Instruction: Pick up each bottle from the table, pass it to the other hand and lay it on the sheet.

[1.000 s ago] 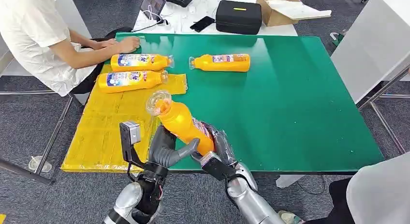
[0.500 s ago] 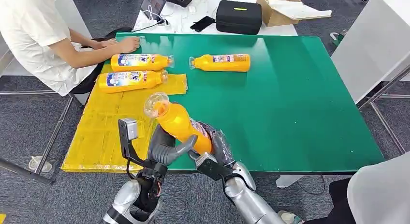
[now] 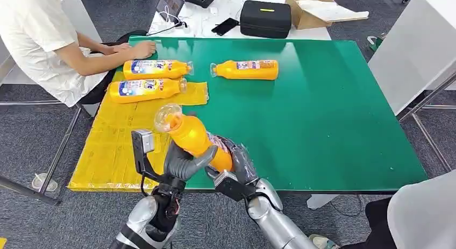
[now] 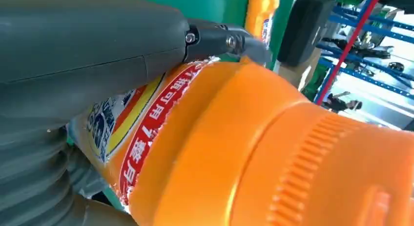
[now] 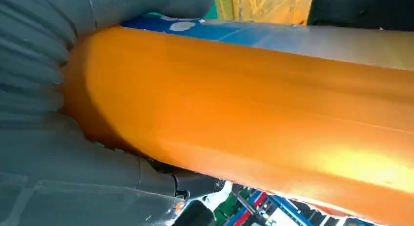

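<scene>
where head view hides: bottle (image 4: pixel 254 153) label text

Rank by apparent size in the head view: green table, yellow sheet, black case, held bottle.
1. green table
2. yellow sheet
3. and 4. held bottle and black case look about alike; the bottle is much nearer the camera, so I won't rank them.

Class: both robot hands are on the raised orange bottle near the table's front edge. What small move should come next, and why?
Probably the right robot hand should let go. The left robot hand already wraps the held bottle, so the pass looks nearly complete. Two bottles already lie on the yellow sheet to its left, where this one goes.
</scene>
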You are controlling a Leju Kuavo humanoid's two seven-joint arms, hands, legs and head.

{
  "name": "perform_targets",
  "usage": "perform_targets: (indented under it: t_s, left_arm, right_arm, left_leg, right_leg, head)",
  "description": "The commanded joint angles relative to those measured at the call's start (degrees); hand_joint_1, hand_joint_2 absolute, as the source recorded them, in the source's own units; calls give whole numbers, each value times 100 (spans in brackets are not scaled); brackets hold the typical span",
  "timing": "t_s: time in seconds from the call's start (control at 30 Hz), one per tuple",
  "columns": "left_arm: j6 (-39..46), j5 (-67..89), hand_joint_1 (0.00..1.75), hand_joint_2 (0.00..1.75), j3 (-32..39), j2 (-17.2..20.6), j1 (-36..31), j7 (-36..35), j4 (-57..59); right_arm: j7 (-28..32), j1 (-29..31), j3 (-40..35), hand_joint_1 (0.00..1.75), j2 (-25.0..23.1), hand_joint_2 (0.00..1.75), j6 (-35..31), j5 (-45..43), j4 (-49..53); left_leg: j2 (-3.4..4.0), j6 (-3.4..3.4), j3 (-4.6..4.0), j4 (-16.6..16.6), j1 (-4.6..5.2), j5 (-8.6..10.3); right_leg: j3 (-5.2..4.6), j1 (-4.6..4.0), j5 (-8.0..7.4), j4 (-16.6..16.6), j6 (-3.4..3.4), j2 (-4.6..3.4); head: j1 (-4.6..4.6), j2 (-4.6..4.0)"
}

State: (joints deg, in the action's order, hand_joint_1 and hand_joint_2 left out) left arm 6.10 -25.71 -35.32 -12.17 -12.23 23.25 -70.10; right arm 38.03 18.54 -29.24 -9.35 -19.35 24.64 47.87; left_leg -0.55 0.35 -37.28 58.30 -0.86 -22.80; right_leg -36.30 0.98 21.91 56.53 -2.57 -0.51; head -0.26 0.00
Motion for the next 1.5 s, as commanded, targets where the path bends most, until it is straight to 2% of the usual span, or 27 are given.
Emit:
perform_targets:
  t_s: [0.03, 0.07, 0.1, 0.13, 0.23, 0.27, 0.33, 0.37, 0.73, 0.77, 0.8, 0.93, 1.0, 1.03, 1.1, 1.13, 1.17, 1.2, 1.23, 1.27, 1.3, 1.37, 1.4, 1.43, 1.5]
  left_arm:
    - [-83, 148, 175, 175, -40, 18, -219, 516, 158]
    - [-89, 155, 175, 175, -34, 47, -130, 507, -40]
    - [-89, 155, 175, 175, -34, 47, -130, 507, -40]
    - [-88, 168, 175, 175, -34, 73, -71, 500, -177]
    - [-77, 182, 175, 175, -11, 78, -14, 504, -312]
    - [-93, 199, 175, 175, -17, 88, 8, 546, -394]
    - [-115, 203, 175, 175, -14, 88, 33, 599, -473]
    - [-150, 199, 175, 175, -10, 100, 58, 643, -560]
    - [-149, 199, 175, 175, -7, 102, 56, 642, -571]
    - [-149, 199, 175, 175, -7, 102, 56, 642, -571]
    - [-149, 199, 175, 175, -7, 102, 56, 642, -571]
    - [-160, 203, 175, 175, -1, 112, 74, 651, -604]
    - [-54, 357, 175, 175, 62, 175, 159, 789, -766]
    - [22, 423, 175, 175, 102, 205, 202, 804, -825]
    - [613, 1008, 175, 175, 257, 320, 326, 925, -1009]
    - [761, 1212, 175, 175, 355, 309, 405, 928, -1102]
    - [984, 1577, 175, 175, 458, 355, 456, 948, -1176]
    - [1222, 1926, 175, 175, 532, 405, 463, 944, -1169]
    - [1498, 2218, 175, 175, 608, 414, 476, 979, -1166]
    - [1855, 2668, 175, 175, 617, 467, 439, 997, -1102]
    - [1972, 2858, 175, 175, 613, 488, 406, 997, -1049]
    - [3068, 4590, 175, 175, 596, 557, 94, 1027, -521]
    - [3390, 5447, 175, 175, 841, 478, -7, 1084, -264]
    - [3390, 6397, 175, 175, 1474, 181, 18, 1255, -98]
    - [3390, 6991, 175, 175, 2110, -66, -262, 1245, 627]
  right_arm:
    - [-7, 174, -610, 150, 238, 175, 1810, -852, 65]
    - [-47, 86, -579, 133, 279, 175, 1877, -918, 217]
    - [-47, 86, -579, 133, 279, 175, 1877, -918, 217]
    - [-146, 39, -529, 2, 281, 175, 1907, -961, 279]
    - [-335, -39, -450, 0, 220, 175, 2319, -1223, 307]
    - [-300, -73, -431, 0, 233, 175, 2468, -1325, 349]
    - [-287, -99, -461, 0, 272, 175, 2430, -1274, 387]
    - [-274, -124, -435, 0, 295, 0, 2300, -1210, 415]
    - [-274, -127, -424, 0, 320, 0, 2300, -1211, 408]
    - [-274, -127, -424, 0, 320, 0, 2300, -1211, 408]
    - [-274, -127, -424, 0, 320, 0, 2300, -1211, 408]
    - [-263, -134, -384, 0, 311, 0, 2185, -1177, 419]
    - [-238, -225, -103, 0, 309, 0, 1184, -864, 445]
    - [-251, -262, 39, 0, 316, 0, 1022, -893, 446]
    - [-213, -361, 413, 0, 405, 0, -337, -397, 556]
    - [-205, -387, 579, 0, 434, 0, -689, -263, 573]
    - [-212, -387, 850, 0, 493, 0, -1532, 139, 554]
    - [78, -487, 1272, 0, 437, 0, -2065, 80, 786]
    - [197, -567, 1551, 0, 388, 0, -1962, -284, 983]
    - [197, -843, 1831, 0, 313, 0, -1704, -1061, 1872]
    - [197, -951, 1813, 0, 387, 0, -2023, -958, 2152]
    - [197, -1052, 1872, 0, 389, 0, -1912, -972, 2774]
    - [197, -987, 1777, 0, 391, 0, -1906, -793, 2704]
    - [197, -913, 1710, 0, 353, 0, -1826, -740, 2618]
    - [197, -789, 1533, 0, 250, 0, -1686, -784, 2410]
  left_leg:
    - [3, 2, 13, -1, 0, -6]
    - [3, 3, 22, 1, 0, -11]
    - [0, 3, 11, -1, 1, -5]
    - [4, 4, 29, 2, -2, -16]
    - [-2, 1, 8, -1, 0, -5]
    - [-1, 3, 37, 3, -2, -21]
    - [4, 2, 18, 1, 0, -11]
    - [4, 3, 27, 3, -3, -16]
    - [-3, 2, 15, -2, -1, -7]
    - [-1, 4, 45, 0, -3, -21]
    - [-2, 2, 17, -2, -1, -7]
    - [0, 2, 17, -1, -1, -8]
    - [-2, 2, 16, -2, 0, -7]
    - [-1, 3, 23, 1, -1, -11]
    - [-4, 3, 25, -5, -1, -10]
    - [-2, 4, 36, -4, 0, -15]
    - [1, 3, 21, -7, 2, -7]
    - [1, 4, 27, -7, 3, -10]
    - [3, 4, 32, -5, 1, -13]
    - [3, 4, 39, -5, 2, -16]
    - [-1, 3, 17, -1, 2, -10]
    - [-12, 3, 26, 5, 1, -17]
    - [-8, 2, 9, -1, 5, -5]
    - [-9, 2, 21, 0, 2, -10]
    - [17, 1, 16, -2, -1, -8]
  right_leg:
    - [14, -2, 5, -2, 6, 3]
    - [22, -3, 11, 1, 9, 5]
    - [12, -1, 6, -1, 6, 6]
    - [31, -6, 15, 1, 13, 7]
    - [9, -2, 6, 0, 6, 8]
    - [39, -7, 22, 3, 16, 14]
    - [18, -3, 10, 1, 10, 4]
    - [28, -7, 15, 1, 13, 6]
    - [16, -3, 8, -2, 8, 10]
    - [46, -8, 23, -1, 18, 15]
    - [17, -3, 9, -2, 8, 9]
    - [17, -4, 8, -2, 8, 7]
    - [16, -2, 8, -1, 8, 9]
    - [23, -4, 13, 1, 11, 10]
    - [26, -4, 12, -4, 11, 13]
    - [36, -5, 17, -4, 14, 13]
    - [20, 0, 8, -5, 8, 6]
    - [28, -1, 11, -5, 11, 9]
    - [32, -3, 13, -5, 12, 7]
    - [39, -3, 16, -3, 14, 9]
    - [18, -1, 11, 1, 11, 10]
    - [31, -4, 24, 8, 17, 24]
    - [10, 2, 10, 5, 10, 15]
    - [23, -2, 15, 5, 15, 18]
    - [14, -4, 1, -2, 11, -11]
  head:
    - [0, 0]
    - [2, 0]
    - [2, 2]
    - [2, 0]
    - [4, 0]
    - [4, 0]
    - [2, 0]
    - [2, 0]
    - [4, 0]
    - [2, 0]
    - [2, 0]
    - [2, 0]
    - [4, 0]
    - [2, 0]
    - [2, 0]
    - [4, 0]
    - [2, 2]
    - [4, 0]
    - [2, 0]
    - [2, 0]
    - [2, 0]
    - [2, 0]
    - [4, 0]
    - [0, 0]
    - [0, 0]
